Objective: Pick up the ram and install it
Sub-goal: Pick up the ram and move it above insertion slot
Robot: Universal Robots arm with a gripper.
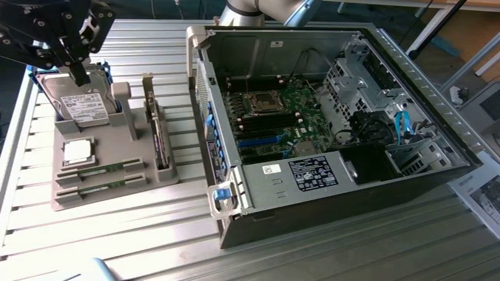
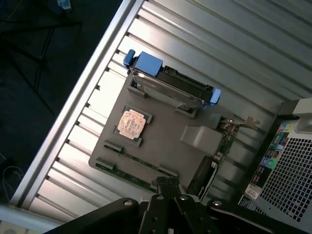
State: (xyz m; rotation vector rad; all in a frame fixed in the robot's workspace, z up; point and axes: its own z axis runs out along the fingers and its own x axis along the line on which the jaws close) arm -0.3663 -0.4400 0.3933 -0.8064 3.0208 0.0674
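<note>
- Fingers (image 1: pixel 79 73) of the gripper (image 1: pixel 79 82) are pressed together with nothing between them. They hang at eleven o'clock in the exterior view, over the hard drive (image 1: pixel 79 102). Whether the tips touch the drive cannot be told.
- Gripper body is cut off by the frame edge at eleven o'clock. The arm (image 1: pixel 250 10) appears as a grey stub at twelve o'clock, behind the computer case (image 1: pixel 343 175).
- Ram stick (image 1: pixel 102 170) and second ram stick (image 1: pixel 102 185) stand on edge, side by side, in slots at the six o'clock end of the grey holder (image 1: pixel 117 198), just beyond the processor (image 1: pixel 78 151). Holder clips cover their ends. Both sticks are well apart from the gripper.
- Expansion card (image 1: pixel 158 140) stands on edge along the holder's three o'clock side; its face is hard to make out.
- Exterior view looks into the open case, showing the motherboard (image 1: pixel 273 114) with dark slots beside its socket.
- Wrist view gives the case's perforated outer wall (image 2: pixel 287 165) and the dark floor (image 2: pixel 39 73) past the table edge. One end of the second ram stick is hidden there behind the gripper.
- Bare slatted table (image 1: pixel 187 234) lies between holder and case and at the holder's six o'clock. The table's edge runs close along the holder's nine o'clock side.
</note>
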